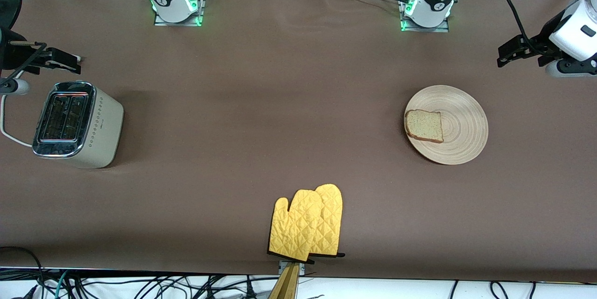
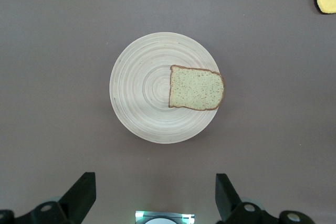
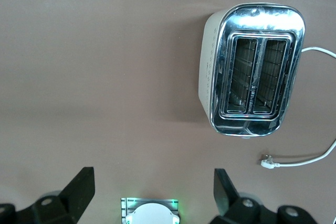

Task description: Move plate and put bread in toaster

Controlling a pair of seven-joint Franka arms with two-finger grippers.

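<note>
The round wooden plate (image 1: 459,138) shows fine ring grain and lies toward the left arm's end of the brown table (image 1: 280,103). On the plate's edge lies the bread (image 1: 424,125), a squarish speckled slice with brown crust. The toaster (image 1: 77,124), cream with a shiny chrome top, stands toward the right arm's end; its cord (image 3: 307,161) lies unplugged. The left gripper (image 2: 156,195) hangs spread above the plate. The right gripper (image 3: 155,195) hangs spread above the table near the toaster. Yellow quilted mitts (image 1: 308,224) lie at the front edge.
</note>
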